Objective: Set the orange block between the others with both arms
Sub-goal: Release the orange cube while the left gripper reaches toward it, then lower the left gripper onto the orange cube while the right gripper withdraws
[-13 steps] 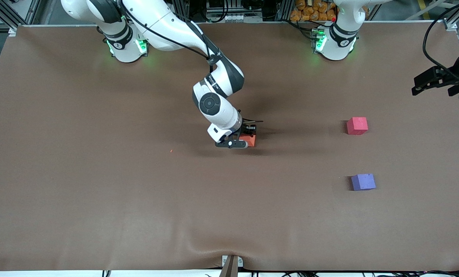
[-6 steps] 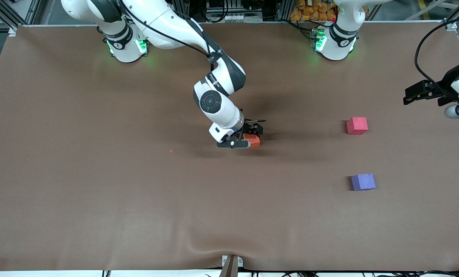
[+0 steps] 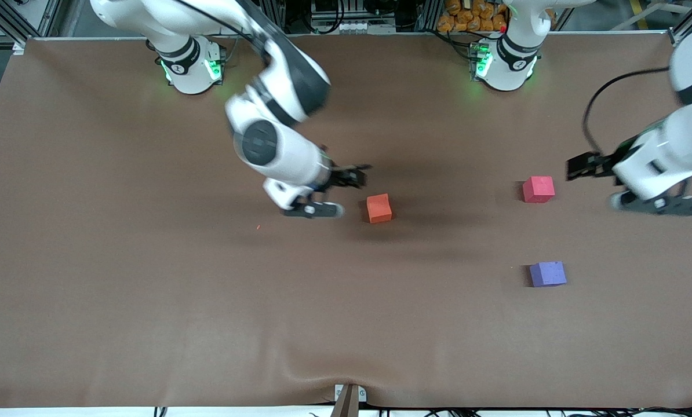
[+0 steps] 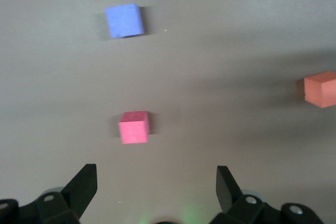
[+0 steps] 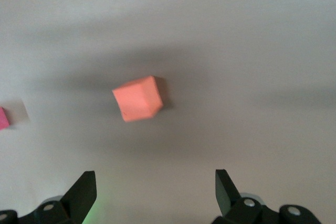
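Though partly cropped, orange block free.

Ahead of the left gripper, whose black fingers stand wide apart, a small red-pink matte cube sits nearest on the brown table, a purple-blue cube farther out, and a bright orange block well apart at the frame's edge.

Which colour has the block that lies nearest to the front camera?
Purple-blue block; the front view shows it best.
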Controlling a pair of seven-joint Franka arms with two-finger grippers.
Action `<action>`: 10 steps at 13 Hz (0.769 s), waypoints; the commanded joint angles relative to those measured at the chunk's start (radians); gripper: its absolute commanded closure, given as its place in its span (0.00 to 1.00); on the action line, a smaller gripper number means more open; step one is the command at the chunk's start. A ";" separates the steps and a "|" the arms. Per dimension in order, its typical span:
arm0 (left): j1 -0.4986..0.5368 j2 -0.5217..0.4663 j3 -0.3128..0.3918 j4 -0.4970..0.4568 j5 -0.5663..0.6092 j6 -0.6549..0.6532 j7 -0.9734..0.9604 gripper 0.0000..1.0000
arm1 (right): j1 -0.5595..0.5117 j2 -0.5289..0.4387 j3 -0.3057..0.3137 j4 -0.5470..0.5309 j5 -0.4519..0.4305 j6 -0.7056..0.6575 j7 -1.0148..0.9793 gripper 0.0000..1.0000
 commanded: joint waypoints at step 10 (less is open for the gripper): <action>-0.487 0.328 -0.008 0.010 -0.003 0.369 -0.861 0.00 | -0.547 -0.507 0.039 -0.177 -0.288 -0.528 -0.409 0.00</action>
